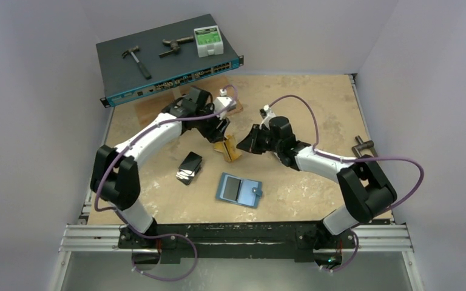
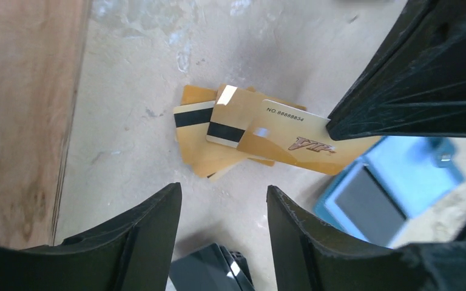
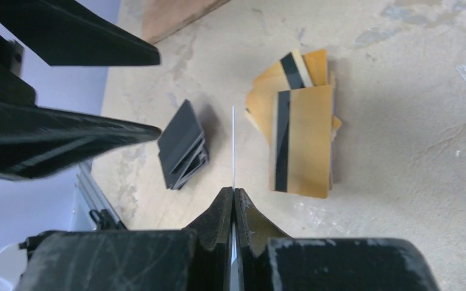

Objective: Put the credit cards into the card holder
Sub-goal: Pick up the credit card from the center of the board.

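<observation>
Right tool (image 3: 233, 193) is clamped on one edge of a single gold card (image 2: 291, 140) printed with VIP, its jaws pressed together on the thin plastic. Left tool (image 2: 224, 189) hangs just beside it, jaws apart with nothing between them, above the loose pile of gold cards (image 3: 300, 139) lying near the middle of the surface (image 1: 315, 109). Nearer the arms lies the teal card holder (image 1: 239, 190), open and flat, with a dark panel on its left half and the snap on its right. Left of it sits a black card stack (image 1: 189, 168), apart from both.
</observation>
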